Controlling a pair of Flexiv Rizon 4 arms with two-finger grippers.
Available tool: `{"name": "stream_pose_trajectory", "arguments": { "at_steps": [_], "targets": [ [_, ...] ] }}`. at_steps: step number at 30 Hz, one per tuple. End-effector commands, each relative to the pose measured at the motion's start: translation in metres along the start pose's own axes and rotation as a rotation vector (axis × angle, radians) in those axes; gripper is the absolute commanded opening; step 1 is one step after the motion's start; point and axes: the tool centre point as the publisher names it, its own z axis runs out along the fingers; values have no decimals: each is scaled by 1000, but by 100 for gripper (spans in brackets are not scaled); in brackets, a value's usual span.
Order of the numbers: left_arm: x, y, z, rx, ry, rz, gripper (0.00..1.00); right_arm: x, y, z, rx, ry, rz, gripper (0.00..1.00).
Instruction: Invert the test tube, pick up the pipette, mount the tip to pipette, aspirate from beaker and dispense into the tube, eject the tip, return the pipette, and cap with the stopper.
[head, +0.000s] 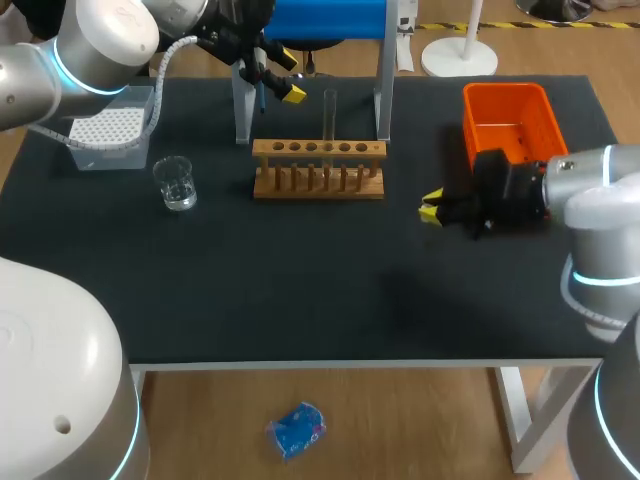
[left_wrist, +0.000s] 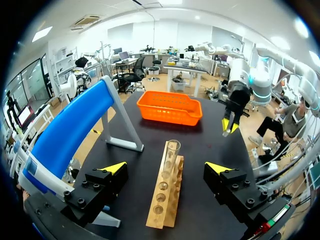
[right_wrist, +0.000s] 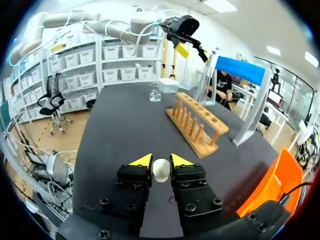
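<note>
the right claw (right_wrist: 161, 161) is drawn narrow on the white stopper (right_wrist: 161, 170), both fingers pressing it, low over the worktop (head: 300, 290) beside the orange basket (head: 510, 120). the left claw (left_wrist: 166, 168) is spread wide and holds nothing, up by the blue stand (head: 325, 20). ahead of it the test tube (left_wrist: 171, 151) is upright in the wooden rack (left_wrist: 161, 210).

likely risks: the round stopper could twist or slip in so small a grip. pushed in off-centre, it could tip the thin tube or shove the rack.

bare worktop lies between the right claw and the rack. the stand's legs flank the tube from behind, and the beaker (head: 175, 183) sits well apart.
</note>
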Motion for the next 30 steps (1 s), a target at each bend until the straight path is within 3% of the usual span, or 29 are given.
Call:
{"name": "stream_pose_trajectory", "arguments": {
  "at_steps": [1,12,17,30],
  "targets": [
    [-1,-1,-1,-4,3,-1,100,-12,15,-15,15,141,-22,0],
    [-1,-1,-1,-4,3,-1,100,-47,61,-10,-2,316,-117,0],
    [-1,-1,-1,-4,3,-1,100,-66,85,-3,4,346,-141,0],
    [-1,-1,-1,-4,3,-1,100,-66,85,-3,4,346,-141,0]
  ]
}}
